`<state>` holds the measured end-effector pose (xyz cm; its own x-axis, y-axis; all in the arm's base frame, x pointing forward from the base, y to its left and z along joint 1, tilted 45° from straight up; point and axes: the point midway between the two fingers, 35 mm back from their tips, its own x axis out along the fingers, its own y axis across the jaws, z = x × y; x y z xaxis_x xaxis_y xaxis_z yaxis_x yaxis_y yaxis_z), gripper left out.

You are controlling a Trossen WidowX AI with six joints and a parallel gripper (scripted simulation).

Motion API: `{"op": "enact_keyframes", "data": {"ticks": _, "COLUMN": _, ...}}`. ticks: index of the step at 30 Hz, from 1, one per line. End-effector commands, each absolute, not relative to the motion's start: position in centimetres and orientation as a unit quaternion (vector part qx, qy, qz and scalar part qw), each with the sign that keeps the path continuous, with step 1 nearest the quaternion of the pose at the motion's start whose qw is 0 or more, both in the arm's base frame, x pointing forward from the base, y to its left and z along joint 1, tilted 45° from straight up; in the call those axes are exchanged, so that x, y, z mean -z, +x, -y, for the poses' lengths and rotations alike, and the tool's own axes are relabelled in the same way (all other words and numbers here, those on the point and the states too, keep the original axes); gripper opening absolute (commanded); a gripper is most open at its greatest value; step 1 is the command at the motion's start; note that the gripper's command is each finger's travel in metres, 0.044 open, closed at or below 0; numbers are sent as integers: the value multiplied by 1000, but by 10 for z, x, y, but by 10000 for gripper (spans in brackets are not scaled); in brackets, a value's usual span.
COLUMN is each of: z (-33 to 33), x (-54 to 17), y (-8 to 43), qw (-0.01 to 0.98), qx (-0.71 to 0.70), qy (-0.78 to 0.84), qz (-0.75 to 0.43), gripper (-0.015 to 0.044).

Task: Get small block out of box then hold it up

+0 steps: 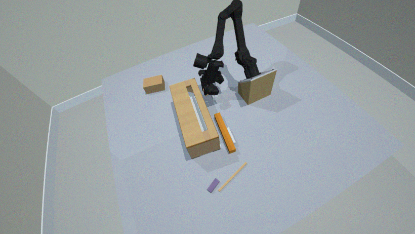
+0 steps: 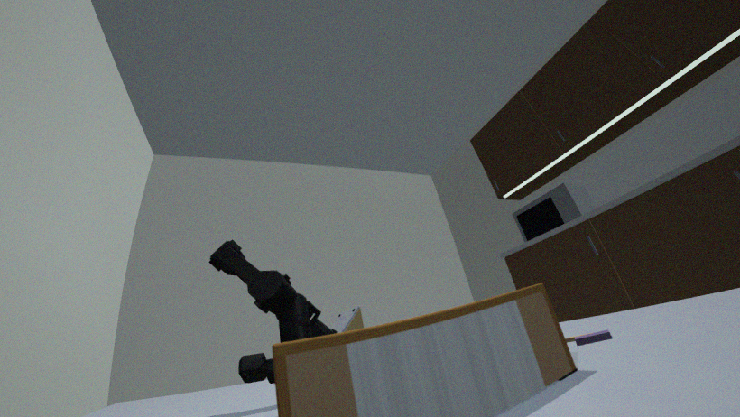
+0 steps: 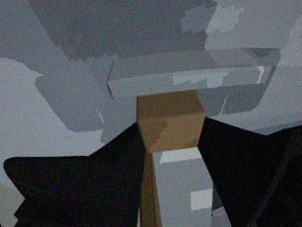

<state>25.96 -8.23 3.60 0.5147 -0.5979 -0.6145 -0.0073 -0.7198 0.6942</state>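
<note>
The wooden box (image 1: 181,116) (image 2: 318,380) stands upright on the table, with a long slot in its top. The small brown block (image 3: 171,129) is outside the box's wooden body, between the two black fingertips in the wrist view. My gripper (image 3: 167,122) (image 1: 206,92) is shut on it, low beside the far end of the box in the top view. A pale see-through bar (image 3: 183,81) lies just beyond the block. In the top view the fingers mostly hide the block; in the exterior view the box hides the fingertips. I cannot tell whether the block touches the table.
An orange bar (image 1: 224,132) lies along the box's near right side, with a white piece (image 1: 231,134) beside it. A wedge-shaped stand (image 1: 261,87) is right of the gripper. A wooden block (image 1: 154,84) is at the left, a purple piece (image 1: 213,185) and a thin stick (image 1: 232,177) in front.
</note>
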Motion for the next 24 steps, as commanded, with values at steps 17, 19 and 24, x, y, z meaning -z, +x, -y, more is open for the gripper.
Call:
{"op": "enact_keyframes", "data": {"ticks": 17, "z": 46, "x": -78, "y": 252, "qw": 363, "qx": 458, "qy": 793, "qz": 171, "gripper": 0}}
{"op": "enact_keyframes", "data": {"ticks": 19, "z": 45, "x": -79, "y": 251, "qw": 394, "qx": 466, "qy": 778, "qz": 153, "gripper": 0}}
{"op": "enact_keyframes", "data": {"ticks": 24, "z": 43, "x": -80, "y": 251, "qw": 468, "qx": 480, "qy": 734, "qz": 108, "gripper": 0}}
